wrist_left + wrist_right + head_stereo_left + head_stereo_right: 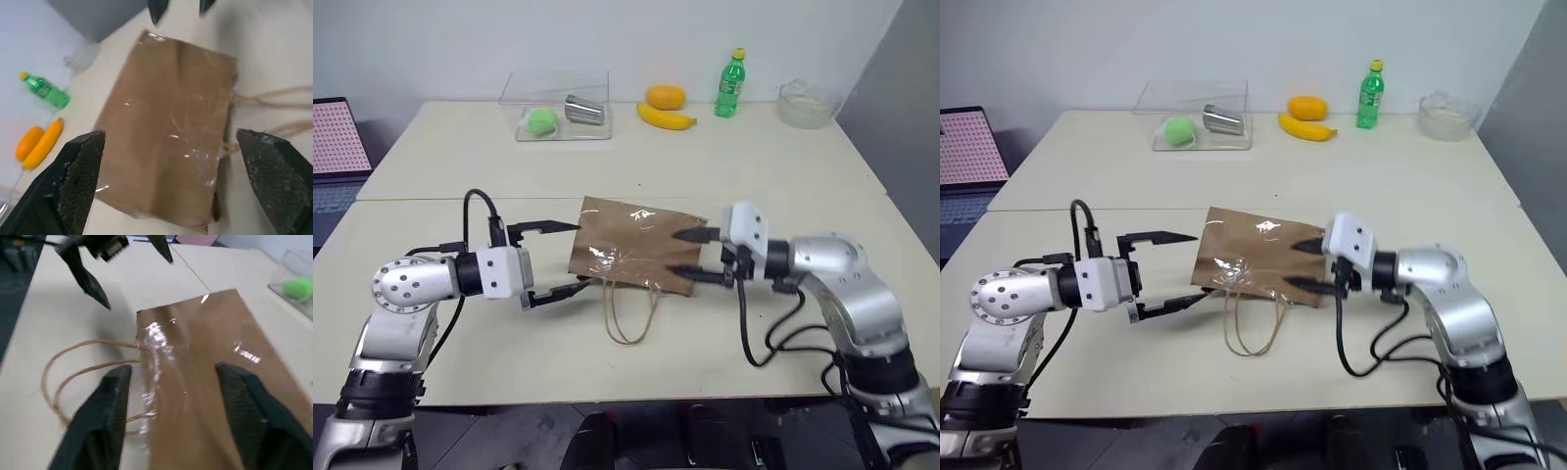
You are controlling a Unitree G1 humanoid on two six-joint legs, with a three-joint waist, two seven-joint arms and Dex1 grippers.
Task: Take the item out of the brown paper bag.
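Lay flat on the near table (460, 362): brown paper bag (631, 247), string handles (631, 318) looped toward the front edge. Flanked by left gripper (553, 261) and right gripper (690, 255), the left spread wide, the right half open, both empty, pointed inward at the bag's ends. No sauce bottle visible. Farther back: clear box (558, 103), banana (666, 117), green soda bottle (730, 84), glass bowl (806, 103).

A green soda bottle (730, 84) with a yellow cap is standing upright at the table's (460, 157) far edge. A banana (666, 117) is lying beside it, touching an orange fruit (665, 96). A clear box (560, 106) is holding a green ball (542, 120) and a metal cup (585, 110) tipped on its side. A glass bowl (806, 103) is sitting at the far right. A laptop (337, 152) is showing at the left.
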